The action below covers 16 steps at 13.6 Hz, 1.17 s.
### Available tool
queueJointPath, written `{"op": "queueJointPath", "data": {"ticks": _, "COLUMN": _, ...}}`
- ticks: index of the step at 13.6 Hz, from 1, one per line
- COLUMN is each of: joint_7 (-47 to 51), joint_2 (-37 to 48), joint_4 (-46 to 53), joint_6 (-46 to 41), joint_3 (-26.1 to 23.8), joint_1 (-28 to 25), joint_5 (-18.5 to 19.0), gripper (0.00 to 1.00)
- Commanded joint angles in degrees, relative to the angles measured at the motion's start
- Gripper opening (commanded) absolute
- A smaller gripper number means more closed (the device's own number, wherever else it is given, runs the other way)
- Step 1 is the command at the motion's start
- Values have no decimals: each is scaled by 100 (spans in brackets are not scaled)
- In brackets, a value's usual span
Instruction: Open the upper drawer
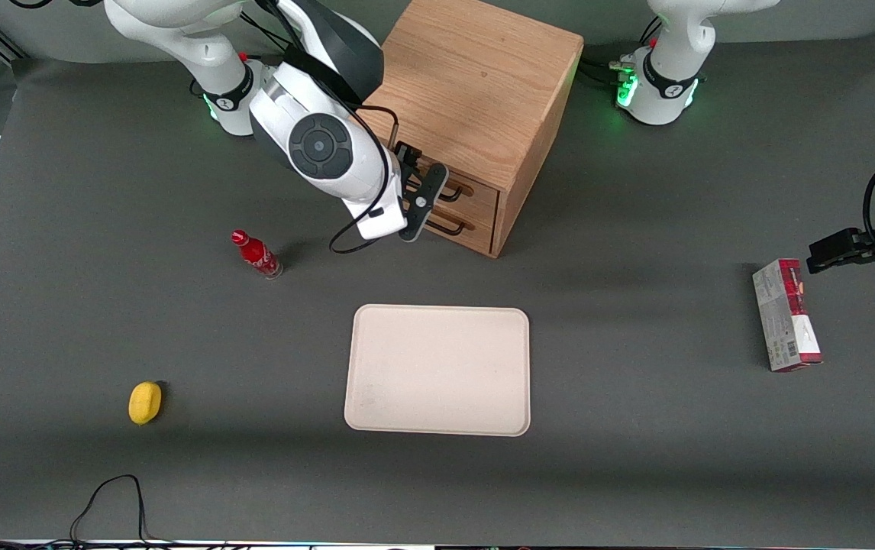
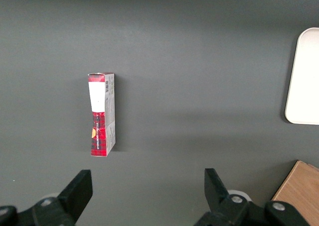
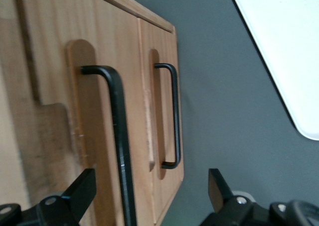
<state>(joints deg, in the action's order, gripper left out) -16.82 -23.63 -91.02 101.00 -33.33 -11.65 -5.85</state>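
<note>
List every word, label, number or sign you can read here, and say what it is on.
No text can be read.
Box: printing and a barcode, too small to read.
Bottle: white script on the red label, too blurred to read.
Cabinet, upper drawer, tray, lemon: no markings.
Hand, open in front of the upper drawer's handle: no lettering.
</note>
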Motion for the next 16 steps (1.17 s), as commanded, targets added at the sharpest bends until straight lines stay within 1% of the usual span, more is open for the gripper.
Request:
{"op": "queueJointPath", "data": {"ticks": 1, "joint_7": -93, "joint_2": -195, "joint_4": -4, "joint_6": 200, "joint_3": -16, "joint_1": -30, "joint_5": 207, "gripper": 100}}
{"op": "queueJointPath", "data": {"ticks": 3, "joint_7": -76, "joint_2": -256, "joint_4": -13, "joint_6": 332, "joint_3": -16, "joint_1": -39, "joint_5": 216, "gripper": 100}}
{"op": "queueJointPath", "data": {"ticks": 5, "joint_7": -76, "joint_2": -309, "joint_4": -13, "joint_6": 412, "joint_3": -16, "joint_1": -39, "joint_5": 330, "gripper": 100}}
{"op": "queueJointPath", "data": {"ticks": 8, "joint_7": -128, "joint_2": -379, "joint_4": 57, "joint_6": 412, "joint_3": -7, "joint_1": -13, "joint_5": 628, "gripper": 100}}
{"op": "queueJointPath", "data": {"ticks": 11, "joint_7": -338, "joint_2": -458, "joint_4": 338, "joint_6": 403, "joint_3": 63, "joint_1": 49, "joint_5": 664, "gripper": 100}}
{"op": "queueJointPath", "data": {"ticks": 16, "joint_7": -937, "joint_2": -564, "joint_4": 672, "joint_6": 403, "joint_3": 651, "joint_1": 58, "joint_5": 673, "gripper": 100}}
